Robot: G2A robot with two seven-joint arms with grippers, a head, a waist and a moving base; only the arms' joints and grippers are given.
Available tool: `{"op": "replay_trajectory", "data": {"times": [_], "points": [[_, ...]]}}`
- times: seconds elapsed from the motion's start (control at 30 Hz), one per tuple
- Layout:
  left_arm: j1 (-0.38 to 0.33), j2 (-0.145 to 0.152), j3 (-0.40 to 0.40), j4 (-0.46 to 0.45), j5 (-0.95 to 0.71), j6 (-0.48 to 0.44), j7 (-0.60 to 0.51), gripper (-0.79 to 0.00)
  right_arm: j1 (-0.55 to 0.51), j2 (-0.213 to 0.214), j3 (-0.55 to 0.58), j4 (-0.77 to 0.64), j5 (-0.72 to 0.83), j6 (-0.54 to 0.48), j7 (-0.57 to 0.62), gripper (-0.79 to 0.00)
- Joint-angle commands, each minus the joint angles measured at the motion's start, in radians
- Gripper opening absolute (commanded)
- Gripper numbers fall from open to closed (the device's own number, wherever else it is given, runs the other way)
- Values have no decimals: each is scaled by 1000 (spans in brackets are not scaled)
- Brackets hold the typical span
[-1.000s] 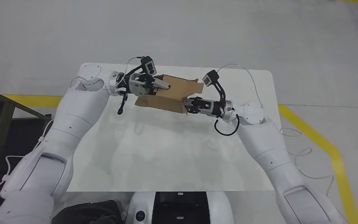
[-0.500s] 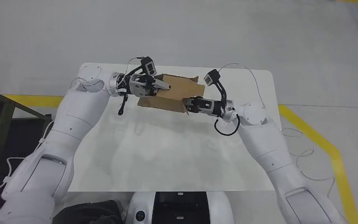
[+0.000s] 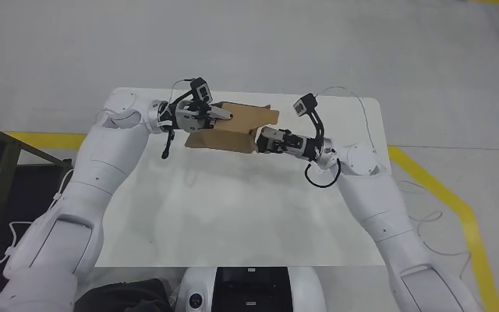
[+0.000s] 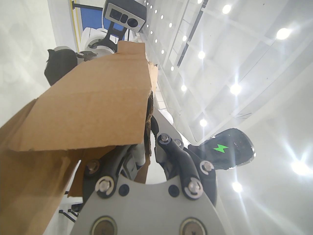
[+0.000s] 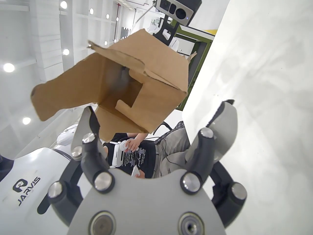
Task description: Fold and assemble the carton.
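Left gripper (image 3: pixel 217 116) is clamped on the carton (image 3: pixel 234 125) at the end toward the left of the top view, one finger lying over the top panel. In its own wrist view the linkage is drawn in tight against a cardboard edge, though the board hides the pads. That grip looks to be what carries the carton. Seen from the right wrist, it hangs clear of the table (image 3: pixel 234 226), half-formed, its open mouth turned toward the right arm, with a notched inner flap and a long loose flap showing. Holding it by one end leaves the other end free to be worked, which is probably the point.

Right gripper (image 3: pixel 260 143) sits just beside that free end, fingers (image 5: pixel 85 128) spread wide and holding nothing. One of them is close by the carton's nearest corner, and I cannot tell whether it touches. Open and facing the mouth, it seems placed to push or pinch a flap.

The carton is in the upper middle of the top view, between the two wrists. The left arm comes in from the lower left, elbow bent, wrist level and pointing toward the centre. The right arm rises from the lower right, forearm slanting up and left toward the carton's end.
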Motion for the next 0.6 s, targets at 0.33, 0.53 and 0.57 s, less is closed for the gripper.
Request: {"op": "replay_trajectory", "data": {"times": [0.33, 0.53, 0.57], "points": [[-20, -18, -14, 73, -9, -40, 97, -785, -71, 8, 6, -140, 163, -31, 129, 0], [-20, -28, -8, 80, 9, -69, 122, -785, -74, 0, -23, -170, 251, -62, 177, 0], [-20, -29, -8, 80, 12, -72, 121, -785, -71, -1, -23, -167, 257, -73, 176, 0]]}}
